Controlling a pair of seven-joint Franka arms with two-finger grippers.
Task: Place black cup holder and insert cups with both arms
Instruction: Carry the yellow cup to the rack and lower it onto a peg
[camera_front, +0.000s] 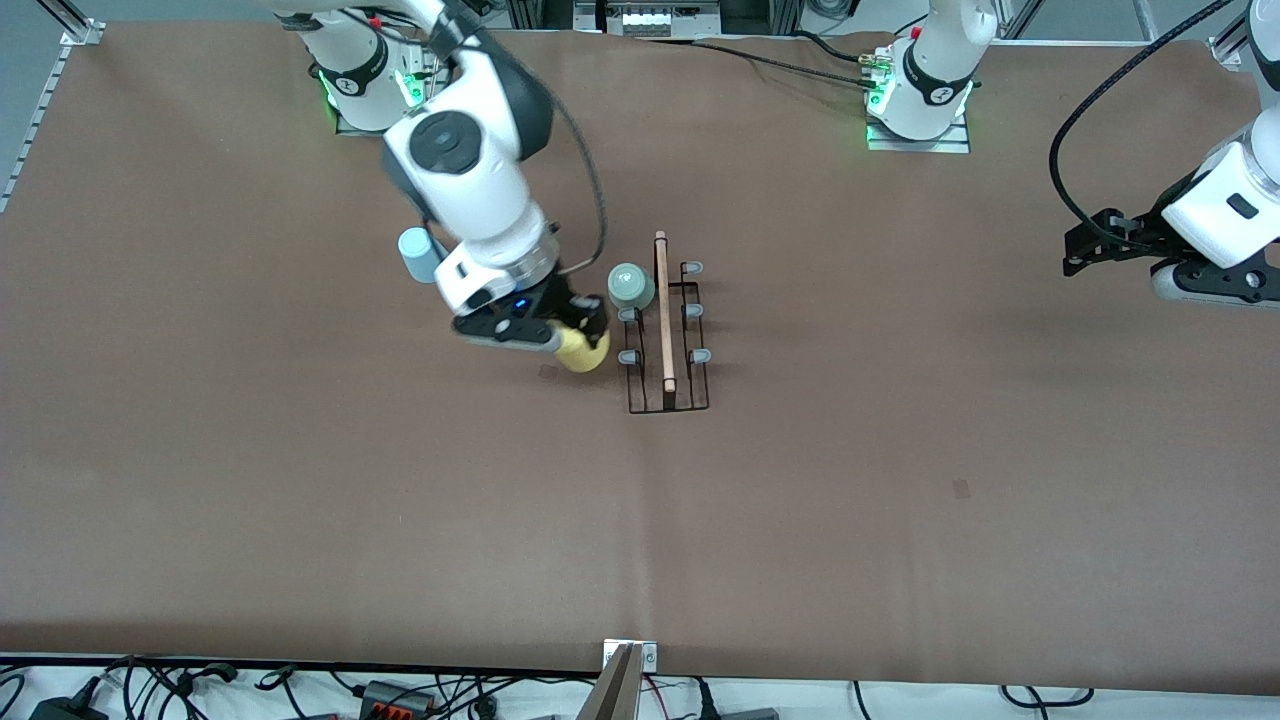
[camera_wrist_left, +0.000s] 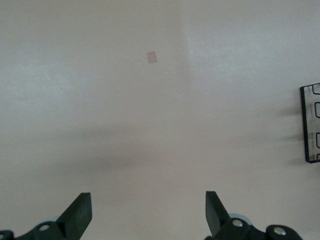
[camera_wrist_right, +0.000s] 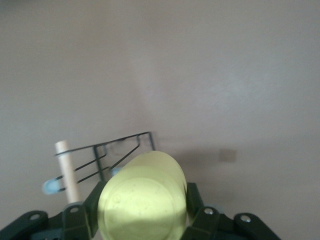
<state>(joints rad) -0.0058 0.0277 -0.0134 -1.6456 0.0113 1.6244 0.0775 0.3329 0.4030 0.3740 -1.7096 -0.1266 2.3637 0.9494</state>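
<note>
The black cup holder (camera_front: 668, 340) stands mid-table, its wooden rod handle (camera_front: 663, 310) on top and grey-tipped pegs on both sides. A pale green cup (camera_front: 631, 286) sits upside down on a peg on the side toward the right arm's end. My right gripper (camera_front: 578, 335) is shut on the yellow cup (camera_front: 583, 348), held above the table beside the holder; the right wrist view shows the cup (camera_wrist_right: 142, 200) between the fingers with the holder (camera_wrist_right: 107, 155) close by. The light blue cup (camera_front: 417, 254) stands on the table, partly hidden by the right arm. My left gripper (camera_front: 1085, 250) is open and empty, waiting over the left arm's end.
The holder's edge (camera_wrist_left: 310, 122) shows in the left wrist view. A small tape mark (camera_front: 961, 488) lies on the brown table nearer the front camera. Cables run along the front edge.
</note>
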